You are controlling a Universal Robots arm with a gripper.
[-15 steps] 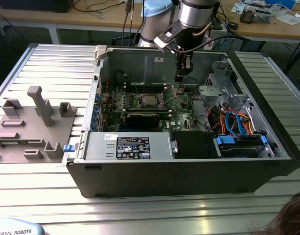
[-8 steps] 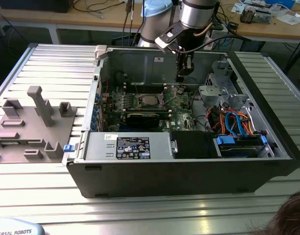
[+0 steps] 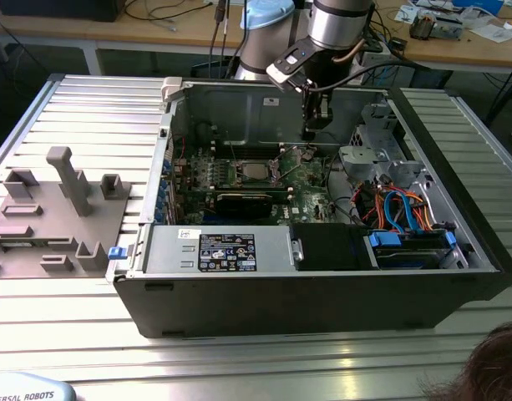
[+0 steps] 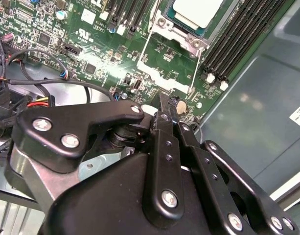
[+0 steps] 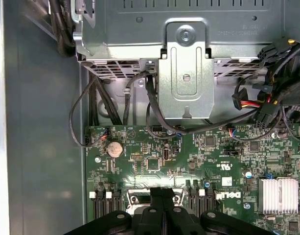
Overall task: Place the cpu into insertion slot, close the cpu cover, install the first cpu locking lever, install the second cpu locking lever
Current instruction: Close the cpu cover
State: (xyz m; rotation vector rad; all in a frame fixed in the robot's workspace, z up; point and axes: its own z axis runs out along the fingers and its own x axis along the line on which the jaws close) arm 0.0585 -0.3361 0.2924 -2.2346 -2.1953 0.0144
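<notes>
The cpu (image 4: 196,11) lies flat in the insertion slot (image 4: 185,30) on the green motherboard, its shiny top facing up; in the exterior view the cpu (image 3: 256,173) sits mid-board. The cpu cover (image 4: 162,78) is swung open, away from the chip and toward my gripper, with thin wire levers (image 4: 146,49) raised beside it. My gripper (image 4: 164,100) hangs just above the board next to the open cover, fingers pressed together with nothing between them. From outside, the gripper (image 3: 314,125) is over the back of the case, to the exterior view's right of the socket. The gripper (image 5: 162,196) tips overlap the cover's edge.
Long black memory slots (image 4: 242,39) flank the socket. A metal drive cage (image 5: 186,63) with black cables, a coin battery (image 5: 114,148) and a finned heat sink (image 5: 279,193) lie close. A grey fixture tray (image 3: 55,200) sits outside. A person's head (image 3: 481,368) shows at the corner.
</notes>
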